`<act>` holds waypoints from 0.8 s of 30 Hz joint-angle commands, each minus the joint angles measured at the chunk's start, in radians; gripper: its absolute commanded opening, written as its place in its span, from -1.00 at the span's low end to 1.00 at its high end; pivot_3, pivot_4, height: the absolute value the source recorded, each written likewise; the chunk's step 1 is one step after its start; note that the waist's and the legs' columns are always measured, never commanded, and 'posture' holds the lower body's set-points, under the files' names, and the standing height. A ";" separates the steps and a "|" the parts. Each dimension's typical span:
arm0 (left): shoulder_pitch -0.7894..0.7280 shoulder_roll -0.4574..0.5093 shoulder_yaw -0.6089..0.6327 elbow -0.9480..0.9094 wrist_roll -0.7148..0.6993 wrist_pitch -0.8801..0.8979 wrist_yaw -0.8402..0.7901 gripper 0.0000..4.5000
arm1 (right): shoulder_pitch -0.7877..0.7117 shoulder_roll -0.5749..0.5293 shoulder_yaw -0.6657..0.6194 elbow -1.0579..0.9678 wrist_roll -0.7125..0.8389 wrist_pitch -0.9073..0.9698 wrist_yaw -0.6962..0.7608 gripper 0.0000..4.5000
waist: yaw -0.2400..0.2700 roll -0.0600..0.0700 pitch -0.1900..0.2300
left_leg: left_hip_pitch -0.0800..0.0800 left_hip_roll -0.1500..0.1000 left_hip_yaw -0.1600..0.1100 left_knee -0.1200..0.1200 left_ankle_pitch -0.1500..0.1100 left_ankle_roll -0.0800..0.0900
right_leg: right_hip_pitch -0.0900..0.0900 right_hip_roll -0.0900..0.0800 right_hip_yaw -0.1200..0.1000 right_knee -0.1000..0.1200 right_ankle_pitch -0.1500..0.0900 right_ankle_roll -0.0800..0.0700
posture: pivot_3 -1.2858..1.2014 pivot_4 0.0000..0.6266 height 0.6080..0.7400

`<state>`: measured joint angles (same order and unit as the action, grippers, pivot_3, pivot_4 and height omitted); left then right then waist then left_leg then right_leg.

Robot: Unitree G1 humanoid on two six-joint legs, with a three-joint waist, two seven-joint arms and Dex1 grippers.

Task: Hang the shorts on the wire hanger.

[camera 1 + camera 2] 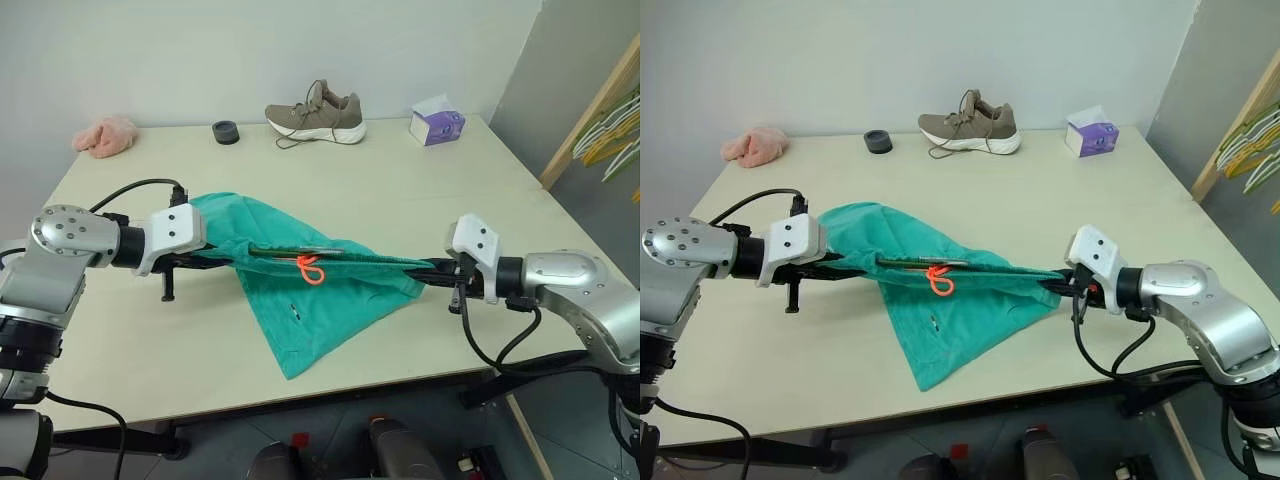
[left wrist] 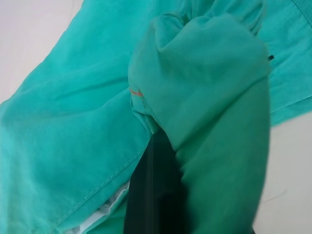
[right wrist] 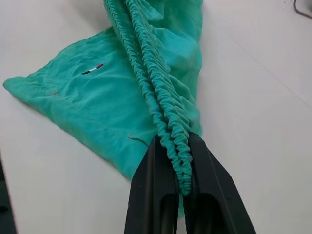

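The teal-green shorts (image 1: 300, 300) lie on the table, their gathered waistband pulled taut between my two grippers and lifted a little. The orange drawstring (image 1: 310, 268) hangs at the middle of the band. A thin dull-gold stretch of the wire hanger (image 1: 300, 251) shows along the waistband, and its silver hook shows by the drawstring; the rest of it is hidden in the fabric. My left gripper (image 1: 222, 262) is shut on the left end of the waistband, with fabric draped over its fingers (image 2: 156, 195). My right gripper (image 3: 176, 140) is shut on the right end of the band.
On the table (image 1: 400, 190), along the far edge, sit a pink fluffy cloth (image 1: 105, 136), a black roll (image 1: 226, 132), a tan shoe (image 1: 315, 112) and a purple tissue box (image 1: 436, 124). White and yellow hangers (image 1: 610, 130) hang on a wooden rack at the right.
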<state>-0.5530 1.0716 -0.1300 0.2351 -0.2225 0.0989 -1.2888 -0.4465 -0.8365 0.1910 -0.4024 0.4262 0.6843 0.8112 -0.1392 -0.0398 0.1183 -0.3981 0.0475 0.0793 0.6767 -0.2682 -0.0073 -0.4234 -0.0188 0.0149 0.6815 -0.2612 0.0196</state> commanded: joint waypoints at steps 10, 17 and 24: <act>0.024 -0.063 0.050 -0.087 -0.047 0.165 -0.015 -1.00 | -0.135 0.149 0.096 0.032 -0.217 -0.102 -0.059 0.09 | 0.000 0.000 0.000 | -0.001 0.000 0.000 0.000 0.000 0.000 | -0.001 0.000 0.000 0.000 0.002 -0.004 | -0.11 -0.70 1.00; 0.010 -0.130 0.057 -0.107 -0.061 0.184 0.005 -1.00 | -0.122 0.135 0.068 -0.050 -0.184 -0.038 0.008 0.99 | 0.002 0.000 0.000 | -0.001 0.000 0.000 0.001 0.000 0.000 | 0.000 0.000 0.000 0.000 0.002 -0.004 | -0.11 -0.70 1.00; 0.013 -0.172 0.050 -0.135 -0.073 0.209 0.002 -1.00 | -0.028 -0.020 -0.036 -0.045 -0.172 0.002 0.066 0.99 | 0.001 0.000 0.000 | 0.000 -0.001 0.000 0.001 0.000 0.000 | 0.000 -0.001 0.000 0.000 0.002 -0.004 | -0.12 -0.69 1.00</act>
<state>-0.5240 0.9043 -0.1102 0.1443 -0.2722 0.3024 -1.2795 -0.4784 -0.8353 0.2056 -0.4299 0.2506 0.6890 0.8612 -0.1384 -0.0401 0.1181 -0.3984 0.0470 0.0792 0.6778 -0.2682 -0.0072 -0.4233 -0.0194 0.0149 0.6816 -0.2590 0.0158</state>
